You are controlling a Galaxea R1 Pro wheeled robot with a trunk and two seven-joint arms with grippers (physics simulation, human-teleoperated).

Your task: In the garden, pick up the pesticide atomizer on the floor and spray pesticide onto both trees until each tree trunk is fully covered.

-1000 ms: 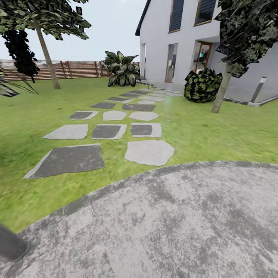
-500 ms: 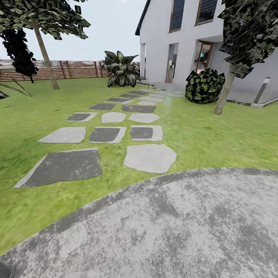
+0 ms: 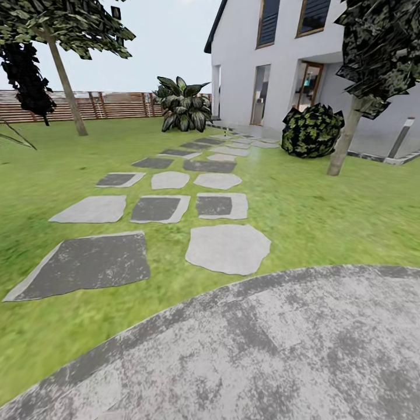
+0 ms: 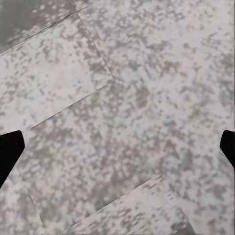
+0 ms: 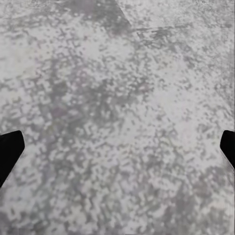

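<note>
The garden lawn [image 3: 326, 204] spreads ahead in the head view, crossed by grey stone paving [image 3: 227, 248]. One tree stands at the far left, its pale trunk [image 3: 65, 81] leaning under dark foliage. The other tree's pale trunk [image 3: 345, 143] rises at the right, near the house. The pesticide mist is out of view. In the left wrist view my left gripper [image 4: 117, 149] is open over mottled grey paving, its dark fingertips [image 4: 9, 152] far apart. My right gripper [image 5: 117, 152] is likewise open above the same kind of stone, with nothing between its fingers.
A curved grey paved area [image 3: 280, 350] lies under me. Stepping stones lead to a white house [image 3: 274, 64]. A dark round bush [image 3: 312, 131] sits beside the right trunk. A palm-like plant [image 3: 184, 105], a black cypress-like tree [image 3: 26, 76] and the slat fence [image 3: 116, 105] line the back.
The whole head picture has slid down and outward, so the camera has moved forward. The dark part seen at the lower left corner has left the picture.
</note>
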